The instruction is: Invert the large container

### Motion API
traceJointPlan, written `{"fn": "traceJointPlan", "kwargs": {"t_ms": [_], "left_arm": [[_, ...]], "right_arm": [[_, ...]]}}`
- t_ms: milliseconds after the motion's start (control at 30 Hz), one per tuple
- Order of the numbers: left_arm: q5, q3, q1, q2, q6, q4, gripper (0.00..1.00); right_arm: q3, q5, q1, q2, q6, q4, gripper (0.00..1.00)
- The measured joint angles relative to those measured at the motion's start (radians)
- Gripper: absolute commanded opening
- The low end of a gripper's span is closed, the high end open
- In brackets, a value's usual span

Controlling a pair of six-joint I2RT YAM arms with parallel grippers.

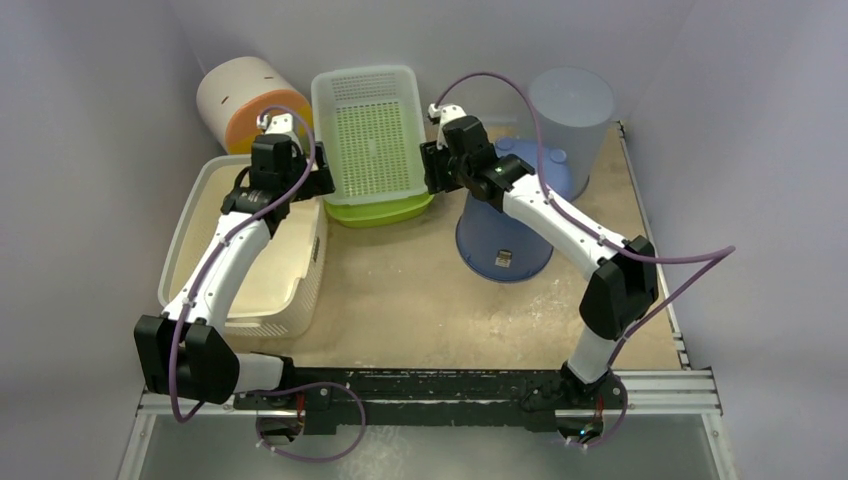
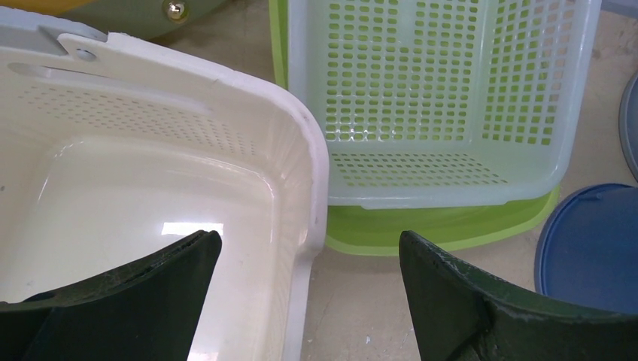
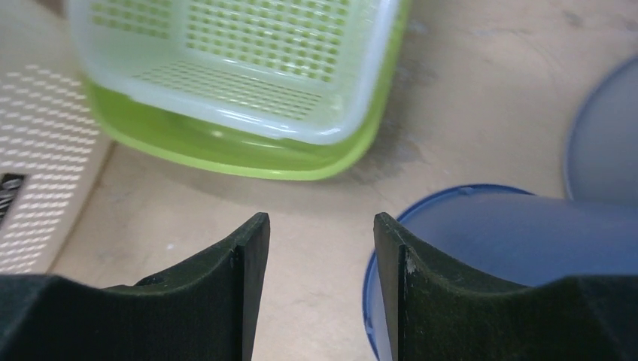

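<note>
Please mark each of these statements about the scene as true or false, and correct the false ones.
1. The cream tub stands with its open side up. True.
2. Both pincers are shut. False: the left pincer and the right pincer are open and hold nothing.
3. The perforated basket lies inside the cream tub. False: it sits beside the tub, in a green tray.
4. A blue container lies on the right arm's side of the table. True.

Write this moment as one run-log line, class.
left pincer: open, over white tub corner | right pincer: open, between green basket and blue bucket | nothing held | tub upright
</note>
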Motion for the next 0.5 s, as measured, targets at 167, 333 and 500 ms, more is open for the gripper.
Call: {"fn": "traceJointPlan", "kwargs": {"t_ms": [167, 333, 500], "left_arm": [[-0.010, 0.000, 0.000, 0.000, -0.002, -0.001, 0.90], [-0.014, 0.000, 0.000, 0.000, -0.002, -0.001, 0.90], [-0.014, -0.001, 0.000, 0.000, -0.002, 0.000, 0.90]], "right_arm": [[-0.051, 0.163, -0.015, -0.013, 0.029, -0.036, 0.58], [-0.189, 0.226, -0.109, -0.106, 0.046, -0.060, 0.58], [-0.284, 0.283, -0.243, -0.211, 0.032, -0.061, 0.61]]}}
